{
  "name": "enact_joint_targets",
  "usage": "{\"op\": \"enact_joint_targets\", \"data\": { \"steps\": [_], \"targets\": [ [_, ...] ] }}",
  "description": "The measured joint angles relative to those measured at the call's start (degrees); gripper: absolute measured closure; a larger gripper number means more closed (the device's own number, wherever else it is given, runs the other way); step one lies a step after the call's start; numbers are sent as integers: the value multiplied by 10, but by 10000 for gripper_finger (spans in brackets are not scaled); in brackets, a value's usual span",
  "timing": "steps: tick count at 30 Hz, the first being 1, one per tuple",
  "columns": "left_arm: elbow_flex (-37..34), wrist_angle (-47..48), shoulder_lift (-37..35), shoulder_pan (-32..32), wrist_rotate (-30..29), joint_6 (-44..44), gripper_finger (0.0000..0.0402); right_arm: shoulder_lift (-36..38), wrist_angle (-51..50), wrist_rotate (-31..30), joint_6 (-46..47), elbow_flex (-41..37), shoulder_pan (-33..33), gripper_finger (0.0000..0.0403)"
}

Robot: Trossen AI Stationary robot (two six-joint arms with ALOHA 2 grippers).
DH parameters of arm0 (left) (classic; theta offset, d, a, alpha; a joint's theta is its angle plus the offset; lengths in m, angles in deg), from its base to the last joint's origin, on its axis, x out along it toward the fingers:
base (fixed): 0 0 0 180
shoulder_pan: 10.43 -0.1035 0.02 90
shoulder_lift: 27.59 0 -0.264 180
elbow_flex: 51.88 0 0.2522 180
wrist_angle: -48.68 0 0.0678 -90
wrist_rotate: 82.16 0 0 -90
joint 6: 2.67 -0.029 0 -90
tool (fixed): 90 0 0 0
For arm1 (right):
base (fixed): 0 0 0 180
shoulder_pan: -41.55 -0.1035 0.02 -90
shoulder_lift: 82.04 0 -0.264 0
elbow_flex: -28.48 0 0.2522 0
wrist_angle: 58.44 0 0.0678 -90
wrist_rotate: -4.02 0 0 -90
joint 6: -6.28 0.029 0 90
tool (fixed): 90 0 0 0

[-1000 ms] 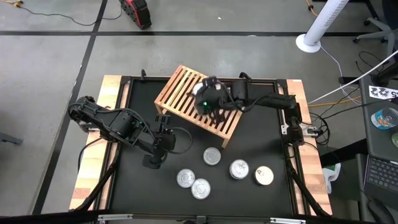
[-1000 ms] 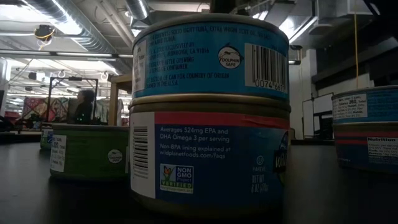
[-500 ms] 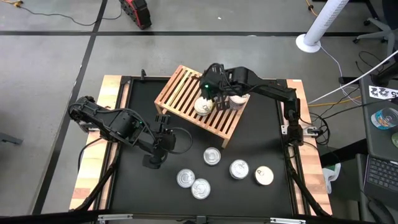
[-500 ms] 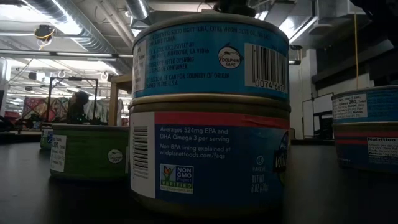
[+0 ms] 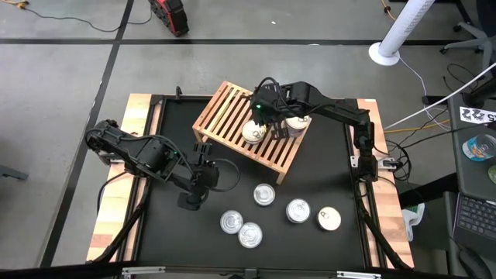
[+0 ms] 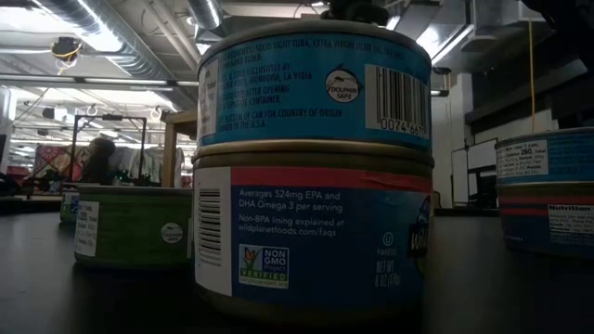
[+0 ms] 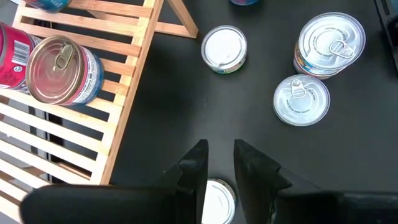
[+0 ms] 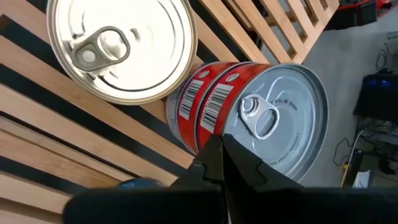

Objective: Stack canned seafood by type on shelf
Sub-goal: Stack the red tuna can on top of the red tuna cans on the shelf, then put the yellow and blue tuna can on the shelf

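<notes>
Canned seafood sits in two groups: on the shelf [image 5: 249, 128] a red-labelled stack [image 8: 249, 118] stands touching a silver-lidded stack [image 8: 121, 50], grouped as if by label, while several tins [image 5: 264, 194] wait loose on the black worktop [image 5: 325, 167] in front of the rack, two pairs already stacked in the low view. Right claw [image 5: 267, 122] hangs just over the shelf tins, fingers pressed together and holding nothing; the red stack lies directly beyond its tips, so it looks done with that placement. Left claw [image 7: 219, 163] hovers low over the worktop beside the shelf's edge, narrowly parted and empty, a pale-lidded tin [image 7: 214, 200] directly beneath it, likely next to be picked
</notes>
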Motion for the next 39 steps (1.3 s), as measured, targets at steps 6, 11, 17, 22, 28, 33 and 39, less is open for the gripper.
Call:
{"op": "enact_joint_targets", "data": {
  "steps": [6, 11, 17, 22, 28, 33, 39],
  "targets": [
    [0, 0, 0, 0, 0, 2, 329, 0, 0, 1, 0, 0, 0, 403],
    [0, 0, 0, 0, 0, 2, 329, 0, 2, 2, 0, 0, 0, 400],
    [0, 0, 0, 0, 0, 0, 329, 0, 4, 2, 0, 0, 0, 367],
    [0, 0, 0, 0, 0, 0, 329, 0, 4, 2, 0, 0, 0, 317],
    [0, 0, 0, 0, 0, 0, 329, 0, 4, -3, 0, 0, 0, 284],
    [0, 0, 0, 0, 0, 2, 329, 1, 4, -4, 0, 0, -1, 281],
    [0, 0, 0, 0, 0, 17, 329, 19, 2, -34, -1, -1, -9, 281]
  ]
}}
